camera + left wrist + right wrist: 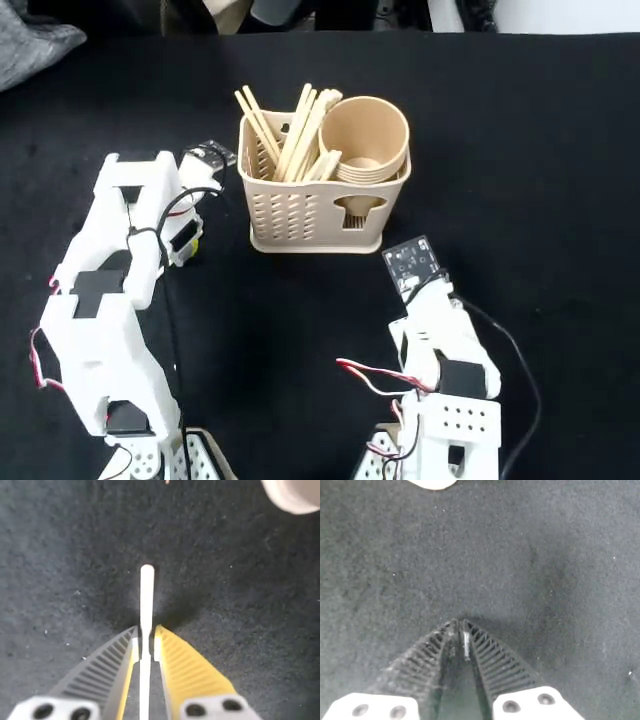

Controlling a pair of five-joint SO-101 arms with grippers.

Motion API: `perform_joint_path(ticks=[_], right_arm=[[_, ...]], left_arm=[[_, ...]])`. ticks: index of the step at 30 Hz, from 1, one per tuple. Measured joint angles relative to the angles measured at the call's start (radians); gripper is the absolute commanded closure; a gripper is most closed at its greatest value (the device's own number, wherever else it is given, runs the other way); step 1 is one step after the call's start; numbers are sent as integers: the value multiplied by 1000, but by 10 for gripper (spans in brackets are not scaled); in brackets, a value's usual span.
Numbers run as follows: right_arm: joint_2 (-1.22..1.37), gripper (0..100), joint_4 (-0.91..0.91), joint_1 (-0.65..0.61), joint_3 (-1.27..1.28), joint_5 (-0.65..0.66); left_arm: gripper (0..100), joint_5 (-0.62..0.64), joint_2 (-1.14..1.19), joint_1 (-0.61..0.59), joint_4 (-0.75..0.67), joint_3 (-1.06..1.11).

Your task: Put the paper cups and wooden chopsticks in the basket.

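A cream slotted basket (315,205) stands at the middle back of the black table. Several wooden chopsticks (290,135) lean in its left part and stacked paper cups (365,140) fill its right part. My left gripper (146,630) is shut on one pale wooden chopstick (147,592), whose tip sticks out past the fingertips just above the cloth. In the high view that gripper (188,243) points down just left of the basket. My right gripper (458,626) hangs shut over bare cloth in front of the basket, with nothing in it.
Black cloth (530,200) covers the whole table. The right arm (440,340) stands at the front, right of centre, and the left arm (110,290) runs along the left side. A corner of the basket (295,495) lies close to the left gripper.
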Motion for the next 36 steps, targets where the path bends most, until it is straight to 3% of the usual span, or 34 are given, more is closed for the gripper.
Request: perform_joint_path(ticks=[6,12,17,22,28,31,36], right_arm=[[0,986,0,0,0,0],[0,986,0,0,0,0],[0,986,0,0,0,0],[0,986,0,0,0,0],[0,986,0,0,0,0],[0,986,0,0,0,0],[0,986,0,0,0,0]], left_arm=[[971,0,-52,-3,20,17],[971,72,-420,-3,-20,209],[971,275,-922,-3,-242,391],[971,503,-1355,28,-606,514],[971,637,-1505,221,-1053,534],[970,687,-1517,322,-1074,483],[970,753,-1510,410,-988,468]])
